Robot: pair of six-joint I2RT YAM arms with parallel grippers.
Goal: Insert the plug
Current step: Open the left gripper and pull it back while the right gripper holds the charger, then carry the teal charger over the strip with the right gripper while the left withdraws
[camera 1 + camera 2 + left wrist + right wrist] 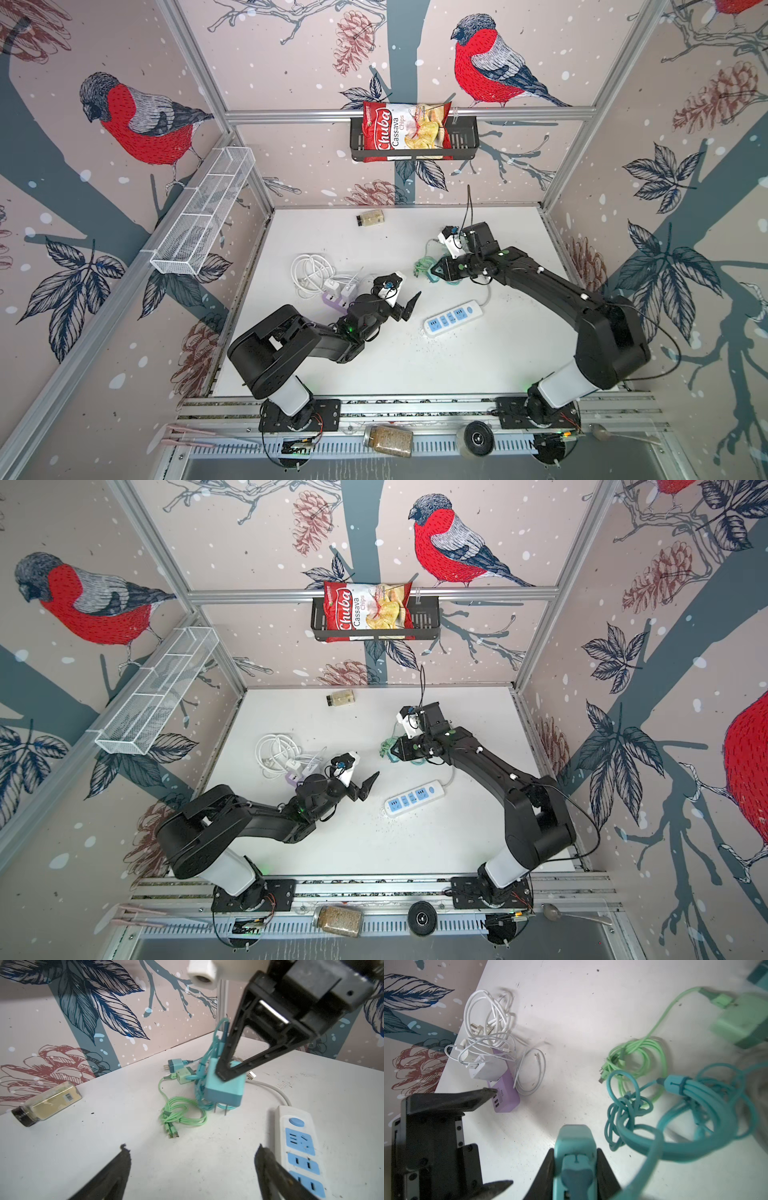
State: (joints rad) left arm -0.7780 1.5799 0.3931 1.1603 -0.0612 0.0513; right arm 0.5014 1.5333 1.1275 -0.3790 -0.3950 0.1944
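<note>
Evidently the right gripper [224, 1073] is clamped on the teal plug [225, 1093], prongs down, at eleven o'clock from the power strip [453, 318]. Beside it, the left gripper [192, 1150] gapes wide, empty. The plug looks light and rigid; its flat body sides suit gripping.

Found open tabletop [457, 365] along the near edge; blocked farther back by power strip [454, 318], green cables [182, 1113], white charger tangle [311, 272].

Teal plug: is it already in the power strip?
No, the right pincer holds the plug with its prongs bare, apart from the strip.
</note>
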